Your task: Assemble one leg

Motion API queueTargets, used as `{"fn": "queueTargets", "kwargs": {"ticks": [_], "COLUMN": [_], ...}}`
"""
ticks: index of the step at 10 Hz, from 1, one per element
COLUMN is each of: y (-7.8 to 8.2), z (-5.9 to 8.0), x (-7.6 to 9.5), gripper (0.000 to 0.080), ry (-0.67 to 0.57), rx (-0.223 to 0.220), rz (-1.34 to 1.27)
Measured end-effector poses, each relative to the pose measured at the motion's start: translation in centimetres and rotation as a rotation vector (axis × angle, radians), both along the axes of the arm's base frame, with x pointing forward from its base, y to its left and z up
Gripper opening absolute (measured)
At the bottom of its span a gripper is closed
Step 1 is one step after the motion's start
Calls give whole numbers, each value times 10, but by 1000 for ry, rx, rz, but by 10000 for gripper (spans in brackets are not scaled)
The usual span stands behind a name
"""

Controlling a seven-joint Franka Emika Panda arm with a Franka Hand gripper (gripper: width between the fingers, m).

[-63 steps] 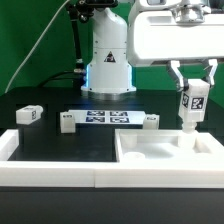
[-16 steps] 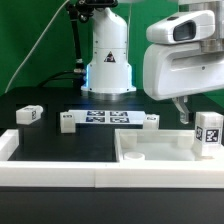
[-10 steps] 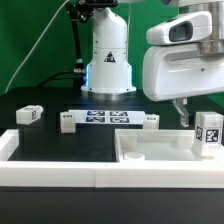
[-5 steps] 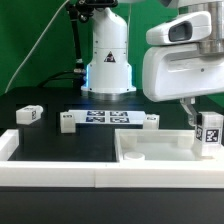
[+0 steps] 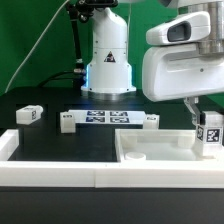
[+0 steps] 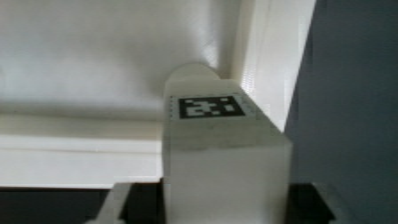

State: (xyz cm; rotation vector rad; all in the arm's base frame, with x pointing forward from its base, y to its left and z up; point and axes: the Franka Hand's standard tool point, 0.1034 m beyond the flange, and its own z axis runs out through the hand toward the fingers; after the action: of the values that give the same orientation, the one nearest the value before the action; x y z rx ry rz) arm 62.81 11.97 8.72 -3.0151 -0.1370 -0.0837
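The leg [image 5: 210,136] is a small white block with a black-and-white tag. It stands upright at the near right corner of the big white panel [image 5: 150,150] in the exterior view. My gripper [image 5: 207,118] reaches down from above and is shut on the leg's upper part, with one dark finger [image 5: 193,111] against its left side. In the wrist view the leg [image 6: 222,150] runs up between the two dark fingers of my gripper [image 6: 226,205], tag facing the camera. The panel [image 6: 89,60] lies behind it.
Three more small tagged blocks lie on the black table: one at the exterior view's left [image 5: 30,114], one left of the marker board [image 5: 67,122], one right of it [image 5: 150,121]. The marker board [image 5: 105,119] lies before the robot base [image 5: 108,60]. A white rim [image 5: 50,172] edges the front.
The visible finger has moved right, from a small gap beside the leg to touching it. The leg still stands at the same panel corner.
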Motion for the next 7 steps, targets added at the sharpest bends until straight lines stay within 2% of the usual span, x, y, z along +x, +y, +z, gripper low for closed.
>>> {"fn": "queueTargets", "kwargs": {"ticks": [7], "y": [-9], "z": [-2], "x": [2], "gripper": [294], "ry": [31], "rx": [60], "rz": [-768]}}
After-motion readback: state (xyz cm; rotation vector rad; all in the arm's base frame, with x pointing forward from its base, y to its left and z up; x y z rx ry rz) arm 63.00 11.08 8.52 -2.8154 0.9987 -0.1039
